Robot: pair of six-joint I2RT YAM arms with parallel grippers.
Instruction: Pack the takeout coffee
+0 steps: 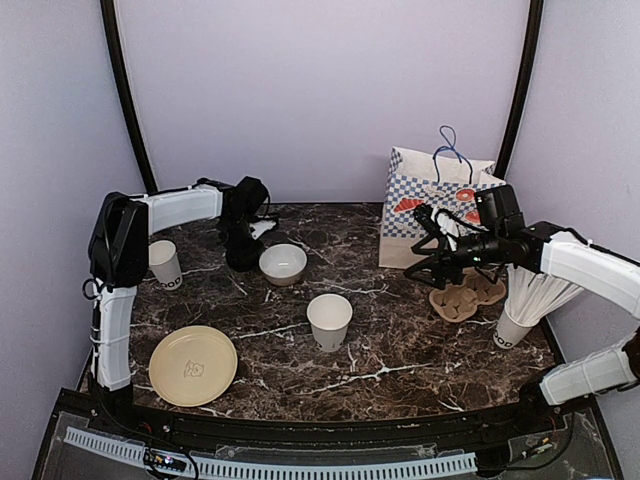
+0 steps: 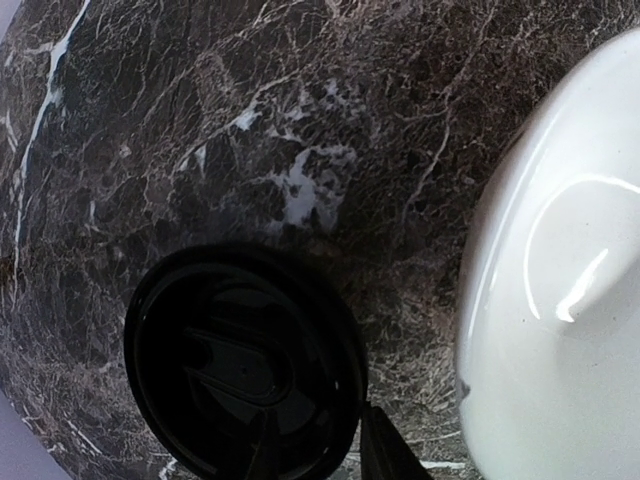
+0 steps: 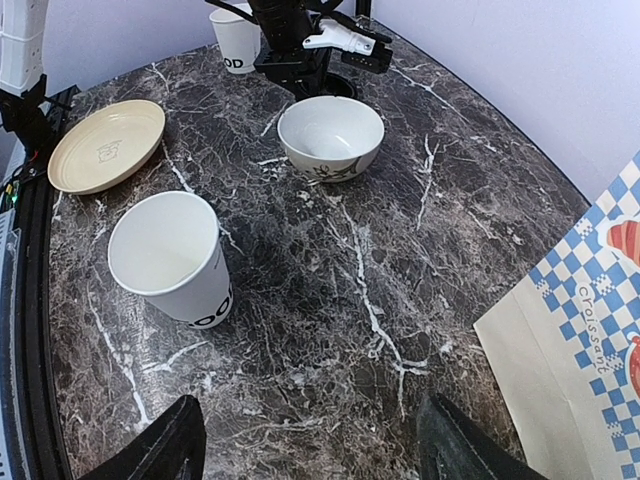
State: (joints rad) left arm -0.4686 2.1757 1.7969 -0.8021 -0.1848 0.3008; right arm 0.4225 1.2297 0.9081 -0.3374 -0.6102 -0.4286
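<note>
Two open paper cups: left cup (image 1: 165, 262) by left arm, middle cup (image 1: 329, 320) mid-table | one yellow plate (image 1: 193, 365) | left gripper (image 1: 243, 255) above one black lid (image 2: 245, 370), finger state unclear | one white bowl (image 1: 283, 263) | one checked bag (image 1: 435, 205) | right gripper (image 3: 305, 450) fingers spread, empty | one cardboard carrier (image 1: 467, 297) | one stick-filled cup (image 1: 520, 320)

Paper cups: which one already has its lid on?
None yet; the black lid lies below the left hand, beside the white bowl. The centre cup and the left-edge cup stand open; the right-side cup holds white sticks.
</note>
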